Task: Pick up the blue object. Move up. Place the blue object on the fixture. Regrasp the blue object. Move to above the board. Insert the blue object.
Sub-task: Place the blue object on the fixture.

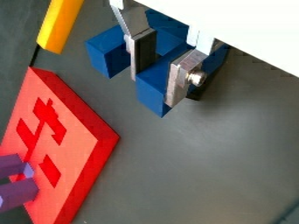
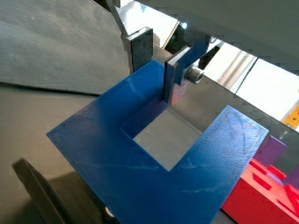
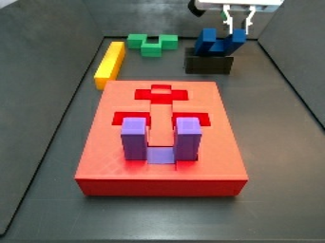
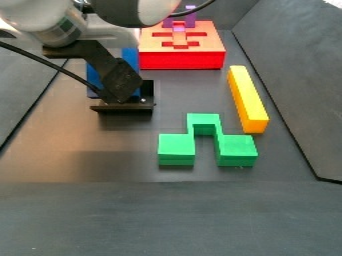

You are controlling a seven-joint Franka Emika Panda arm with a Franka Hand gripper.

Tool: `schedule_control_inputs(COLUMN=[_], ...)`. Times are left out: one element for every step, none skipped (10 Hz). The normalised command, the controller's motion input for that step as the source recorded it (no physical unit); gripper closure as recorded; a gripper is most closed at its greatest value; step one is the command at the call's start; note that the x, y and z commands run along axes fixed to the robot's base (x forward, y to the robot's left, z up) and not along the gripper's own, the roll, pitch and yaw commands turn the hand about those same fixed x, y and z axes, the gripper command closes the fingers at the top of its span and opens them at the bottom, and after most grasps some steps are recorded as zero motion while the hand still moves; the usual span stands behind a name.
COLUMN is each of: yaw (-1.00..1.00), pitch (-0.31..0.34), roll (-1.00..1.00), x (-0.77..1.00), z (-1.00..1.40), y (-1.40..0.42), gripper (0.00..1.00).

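Blue object (image 3: 216, 42) held just above fixture (image 3: 210, 64), well apart from board (image 3: 162, 142). Gripper (image 1: 162, 59) closed on one prong — placing step judged in hand. Next: set down on fixture, released.

Dark grey matte floor (image 3: 51, 161), evenly lit. Low dark walls (image 3: 286, 71) at left, right and far sides. White beyond.

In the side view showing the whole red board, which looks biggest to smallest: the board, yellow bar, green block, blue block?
1. Flat red board.
2. Long yellow bar and green block: too alike, and farther away.
3. Dark blue U-shaped block, between the gripper fingers.
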Motion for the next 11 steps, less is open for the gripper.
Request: schedule_control_inputs(yaw=[-0.08, -0.06, 0.0, 0.0, 0.0, 0.0, 0.0, -0.02, -0.09, -0.09, 0.0], pitch=[0.006, 0.003, 0.0, 0.0, 0.0, 0.0, 0.0, 0.0, 0.0, 0.0, 0.0], roll=[0.3, 0.36, 0.39, 0.4, 0.36, 0.26, 0.22, 0.18, 0.11, 0.05, 0.11], x=[-0.03, -0.01, 0.0, 0.01, 0.0, 0.0, -0.05, -0.19, -0.34, -0.29, -0.01], z=[-0.06, -0.13, -0.2, -0.22, -0.19, -0.19, -0.22, -0.17, -0.17, -0.15, 0.0], y=[0.03, 0.02, 0.0, 0.0, 0.0, 0.0, 0.0, 0.0, 0.0, 0.0, 0.0], gripper=[1.0, 1.0, 1.0, 1.0, 1.0, 1.0, 1.0, 1.0, 1.0, 1.0, 1.0])
